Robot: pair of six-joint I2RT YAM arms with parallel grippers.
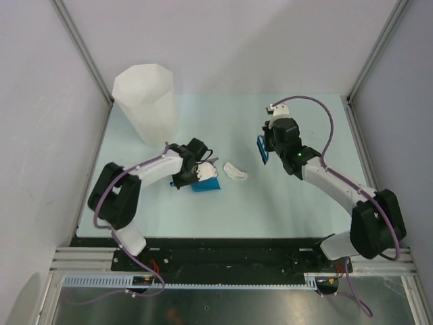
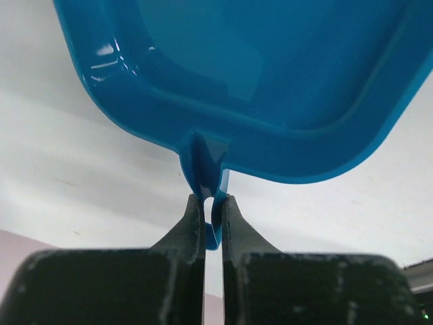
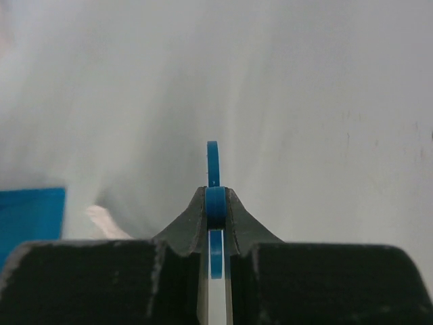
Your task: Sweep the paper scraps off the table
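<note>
My left gripper (image 1: 191, 170) is shut on the handle of the blue dustpan (image 1: 206, 184), which rests on the mint-green table (image 1: 291, 203). In the left wrist view the pan (image 2: 270, 81) fills the top and its handle sits between my fingertips (image 2: 211, 208). The pan is empty. One white paper scrap (image 1: 235, 171) lies on the table just right of it. My right gripper (image 1: 268, 150) is shut on a blue brush (image 1: 261, 149), held right of that scrap. In the right wrist view the brush handle (image 3: 213, 162) is edge-on; the scrap (image 3: 101, 220) and pan (image 3: 30, 217) show at lower left.
A tall white faceted bin (image 1: 145, 101) stands at the table's far left corner, just behind the left arm. Grey walls close the table on the left, back and right.
</note>
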